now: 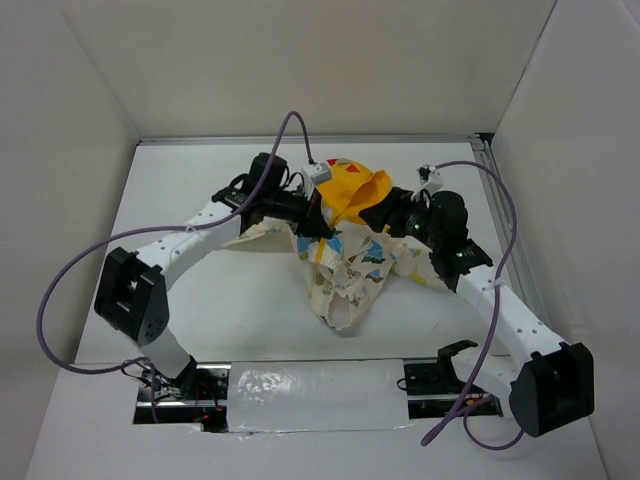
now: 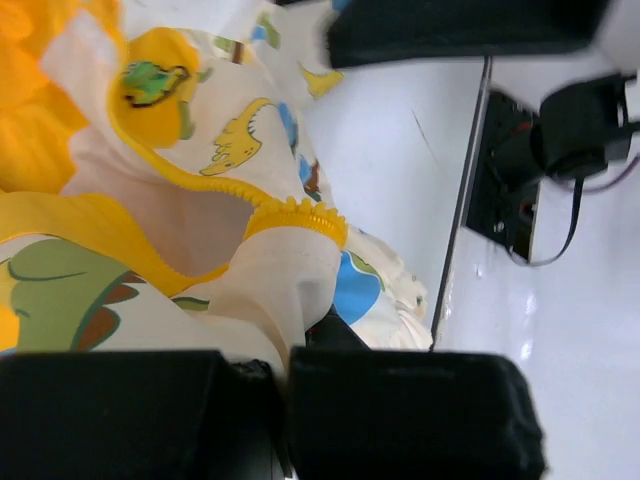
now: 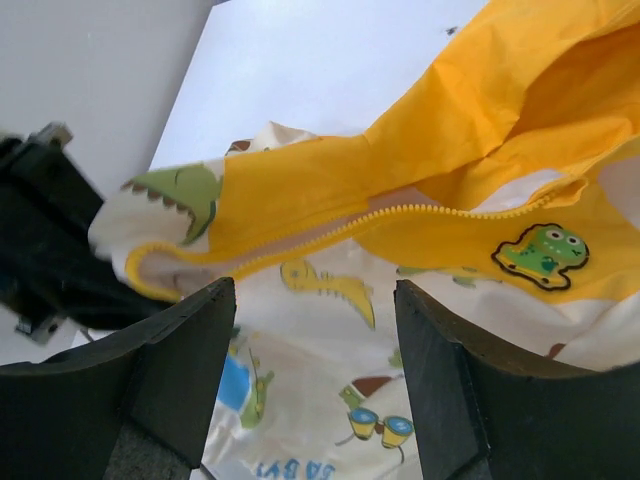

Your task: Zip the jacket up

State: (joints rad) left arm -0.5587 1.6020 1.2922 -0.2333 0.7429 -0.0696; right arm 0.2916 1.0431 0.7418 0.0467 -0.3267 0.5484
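Note:
The jacket (image 1: 345, 265) lies crumpled mid-table, cream with dinosaur prints, its yellow lining and hood (image 1: 350, 190) turned up at the back. My left gripper (image 1: 308, 218) is at the jacket's left upper edge. In the left wrist view it (image 2: 283, 375) is shut on a fold of cream fabric, just below a yellow zipper edge (image 2: 295, 212). My right gripper (image 1: 408, 222) hovers at the jacket's right side. It (image 3: 312, 340) is open, with printed fabric (image 3: 330, 400) below the gap and nothing between the fingers. A line of yellow zipper teeth (image 3: 420, 212) runs above it.
White walls close in the table on three sides. A metal rail (image 1: 500, 200) runs along the right edge. A shiny taped strip (image 1: 310, 395) lies between the arm bases at the near edge. Purple cables (image 1: 60, 280) loop off both arms.

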